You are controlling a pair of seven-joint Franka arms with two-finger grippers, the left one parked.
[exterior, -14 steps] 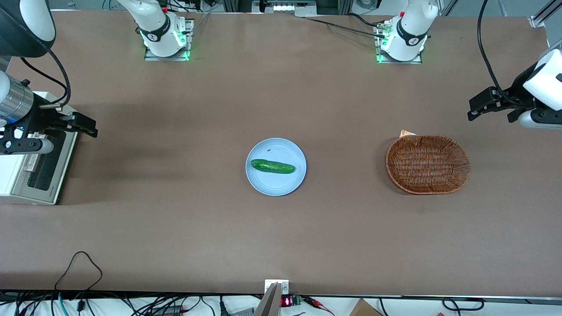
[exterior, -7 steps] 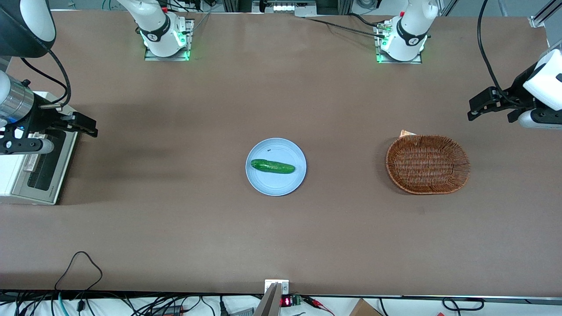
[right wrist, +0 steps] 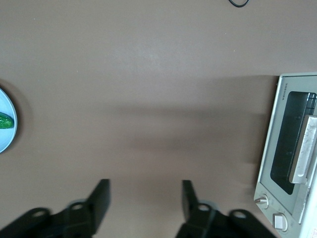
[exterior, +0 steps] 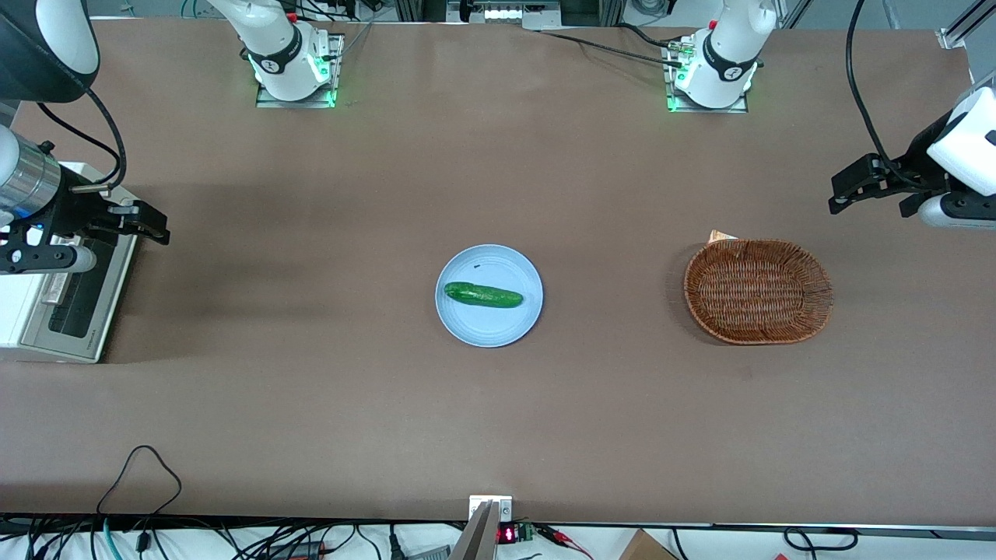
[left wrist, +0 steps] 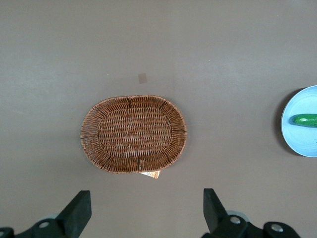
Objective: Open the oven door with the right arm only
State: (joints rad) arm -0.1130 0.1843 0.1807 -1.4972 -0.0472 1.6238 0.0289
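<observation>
The toaster oven sits at the working arm's end of the table, and it's the landmark for everything else here. Oven door is closed, flat against the oven's front w/ the glass window dark; the bar handle runs along the door near its upper edge, and there are two knobs at one end of the front panel. Handle looks untouched.

The right arm hangs over the oven's top, silver wrist right above the white casing. Its gripper pokes out past the door edge, above bare table just in front of the oven, not touching the door or handle. Jaws are spread wide apart w/ nothing between them; the wrist view shows both fingers w/ only brown tabletop in the gap.

Blue plate w/ a cucumber on it is well apart from the oven, roughly mid-table. Wicker basket is even further from the oven, toward the parked arm's end, w/ a small tan tag sticking out from under its rim.
</observation>
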